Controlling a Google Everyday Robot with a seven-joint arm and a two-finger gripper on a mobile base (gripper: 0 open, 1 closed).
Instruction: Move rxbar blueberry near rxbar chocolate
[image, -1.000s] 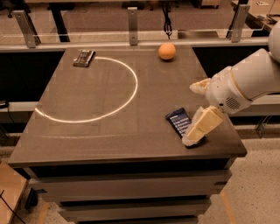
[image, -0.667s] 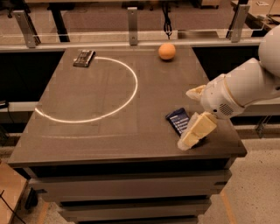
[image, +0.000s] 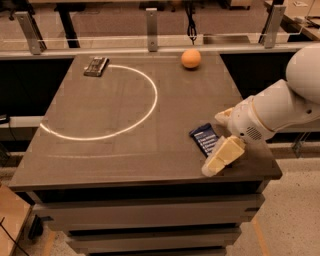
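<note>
The rxbar blueberry (image: 203, 138), a navy-blue bar with white text, lies flat near the table's front right corner. My gripper (image: 213, 144) is open and astride the bar's right end, with one cream finger (image: 222, 155) in front of it and the other (image: 225, 116) behind it. I cannot tell whether the fingers touch the bar. Its right end is hidden behind the front finger. The rxbar chocolate (image: 96, 66), a dark bar, lies at the table's far left corner, far from the gripper.
An orange (image: 191, 58) sits at the far right of the dark table (image: 125, 150). A white ring of light (image: 150, 95) curves over the left middle. A rail with posts (image: 151, 22) runs behind the table. The bar lies close to the front edge.
My gripper has moved down, closer around the blue bar. The bar, the chocolate bar and the orange have not moved.
</note>
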